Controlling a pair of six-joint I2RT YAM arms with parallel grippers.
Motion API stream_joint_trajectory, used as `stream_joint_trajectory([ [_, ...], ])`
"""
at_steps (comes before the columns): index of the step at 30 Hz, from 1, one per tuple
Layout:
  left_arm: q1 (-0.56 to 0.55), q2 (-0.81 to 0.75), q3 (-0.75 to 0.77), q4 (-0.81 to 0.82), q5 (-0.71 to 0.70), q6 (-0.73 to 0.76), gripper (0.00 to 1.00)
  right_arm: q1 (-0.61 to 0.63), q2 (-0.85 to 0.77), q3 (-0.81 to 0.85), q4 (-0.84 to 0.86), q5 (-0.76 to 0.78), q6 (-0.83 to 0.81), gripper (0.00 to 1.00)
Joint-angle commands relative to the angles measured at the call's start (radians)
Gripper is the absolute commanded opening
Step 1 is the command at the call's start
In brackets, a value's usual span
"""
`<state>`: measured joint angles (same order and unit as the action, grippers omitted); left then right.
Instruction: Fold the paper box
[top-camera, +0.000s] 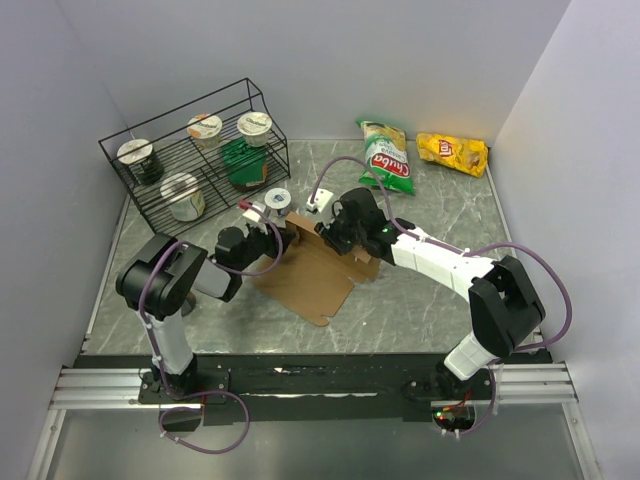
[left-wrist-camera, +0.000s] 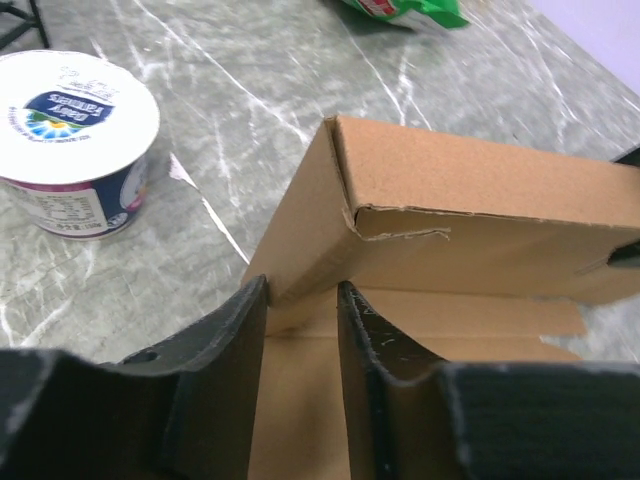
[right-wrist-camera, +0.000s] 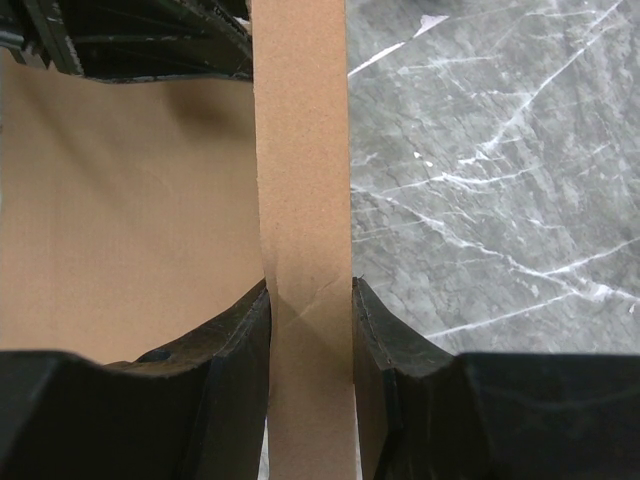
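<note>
A: One wall was up on the brown corrugated cardboard paper box (top-camera: 310, 280)?

B: Yes. The far wall stood raised and folded over and the other flaps lay flat. Early stage by my read, most folds left.

A: Where was it, pointing which way?

B: Middle of the grey marble worktop (top-camera: 430, 300), between the arms. The raised wall ran left-right and the flat sheet spread toward the bases. Long axis was hard to call.

A: Pincers?

B: Left pincer (left-wrist-camera: 300, 315) and right pincer (right-wrist-camera: 310, 320) were both narrow, each pinching that wall.
</note>
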<state>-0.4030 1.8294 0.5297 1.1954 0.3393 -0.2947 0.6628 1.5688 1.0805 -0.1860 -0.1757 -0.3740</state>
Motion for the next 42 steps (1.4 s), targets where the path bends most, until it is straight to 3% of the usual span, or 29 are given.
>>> stream_joint_trajectory([
  [1, -0.051, 0.019, 0.026, 0.162, -0.104, -0.043, 0.35, 0.012, 0.02, -0.008, -0.056, -0.068, 0.001, 0.3],
  [11, -0.126, 0.056, 0.02, 0.21, -0.336, -0.152, 0.27, 0.011, 0.023, -0.01, -0.05, -0.079, 0.004, 0.3],
  [22, -0.221, 0.044, 0.024, 0.158, -0.709, -0.244, 0.19, 0.011, 0.02, -0.014, -0.041, -0.087, 0.009, 0.31],
  [26, -0.226, 0.05, 0.015, 0.191, -0.662, -0.23, 0.24, 0.011, 0.019, -0.014, -0.043, -0.087, 0.007, 0.31],
  [30, -0.221, 0.047, -0.01, 0.239, -0.568, -0.202, 0.45, 0.012, 0.016, -0.014, -0.049, -0.087, 0.006, 0.31],
  [33, -0.212, 0.045, -0.016, 0.242, -0.519, -0.183, 0.55, 0.012, 0.014, -0.013, -0.049, -0.093, 0.007, 0.31],
  [42, -0.166, 0.051, -0.023, 0.262, -0.416, -0.17, 0.52, 0.009, 0.005, -0.017, -0.052, -0.09, 0.006, 0.31],
])
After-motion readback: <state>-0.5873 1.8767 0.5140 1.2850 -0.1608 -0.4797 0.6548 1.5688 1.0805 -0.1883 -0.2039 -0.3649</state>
